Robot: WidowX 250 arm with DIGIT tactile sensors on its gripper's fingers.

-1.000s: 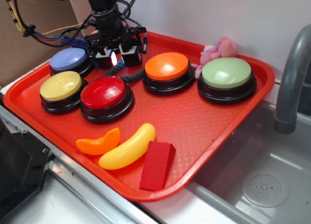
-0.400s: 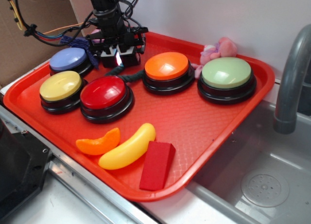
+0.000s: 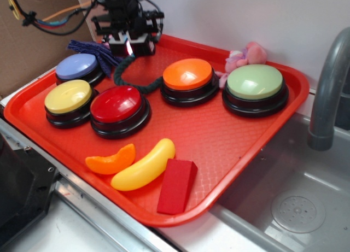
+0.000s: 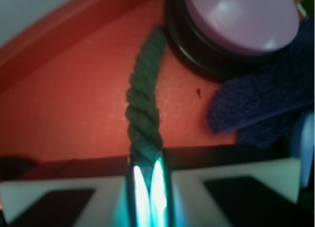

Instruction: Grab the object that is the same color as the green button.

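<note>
The dark green twisted rope [image 3: 124,72] hangs from my gripper [image 3: 130,48] at the back left of the red tray [image 3: 229,148]; its lower end curls down between the red button [image 3: 116,104] and the orange button [image 3: 187,74]. In the wrist view the rope [image 4: 142,109] runs out from between my shut fingers [image 4: 146,187] past the purple button [image 4: 241,17]. The pale green button [image 3: 255,81] sits at the tray's back right, far from the gripper.
A dark blue-purple cloth [image 3: 93,48] lies beside the purple button [image 3: 78,66]. A yellow button [image 3: 68,97], orange slice [image 3: 111,161], yellow banana [image 3: 144,165], red block [image 3: 177,185] and pink plush [image 3: 246,56] share the tray. A sink [image 3: 290,208] and faucet [image 3: 328,88] lie to the right.
My gripper has risen and moved back-left, drawing one end of the green rope up off the tray; the rope now stretches from the buttons up to the fingers.
</note>
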